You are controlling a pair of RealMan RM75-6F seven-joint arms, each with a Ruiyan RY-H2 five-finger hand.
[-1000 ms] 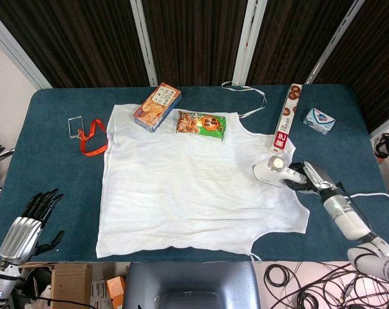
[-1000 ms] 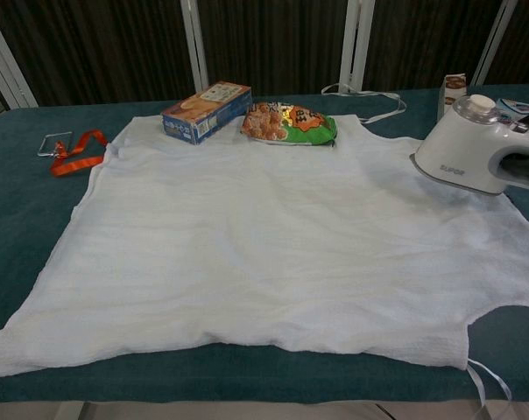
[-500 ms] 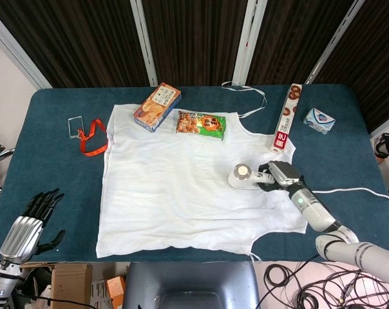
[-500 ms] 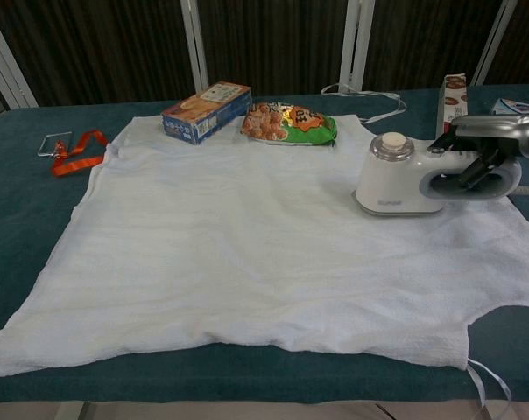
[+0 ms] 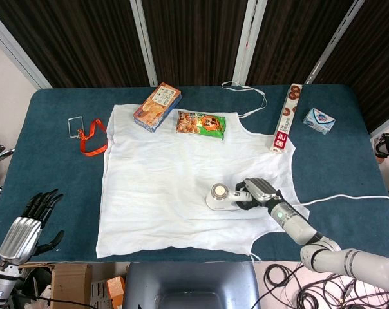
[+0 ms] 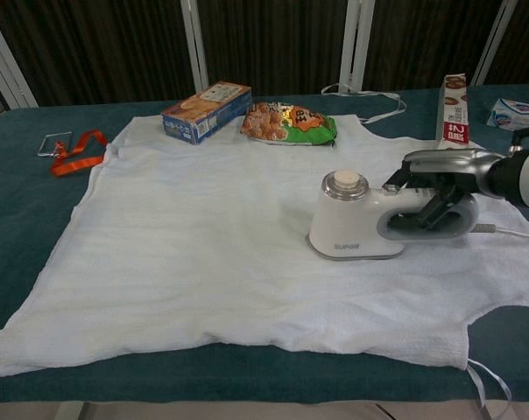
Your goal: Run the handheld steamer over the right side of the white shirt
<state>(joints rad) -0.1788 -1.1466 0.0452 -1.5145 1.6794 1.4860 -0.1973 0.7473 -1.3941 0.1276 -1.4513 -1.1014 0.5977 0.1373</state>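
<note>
A white shirt lies spread flat on the blue table. The white handheld steamer stands on the shirt's right half, toward its lower part. My right hand grips the steamer's grey handle, fingers wrapped through the loop. Its white cord trails off to the right. My left hand hovers over the table's lower left corner, fingers apart, holding nothing; the chest view does not show it.
On the shirt's top edge lie a biscuit box and a green snack bag. A long red-and-white box and a small tissue pack sit at the right; an orange lanyard at the left.
My right hand has slid the steamer from the shirt's right edge leftward and toward the hem, across the right side. The left hand has stayed put.
</note>
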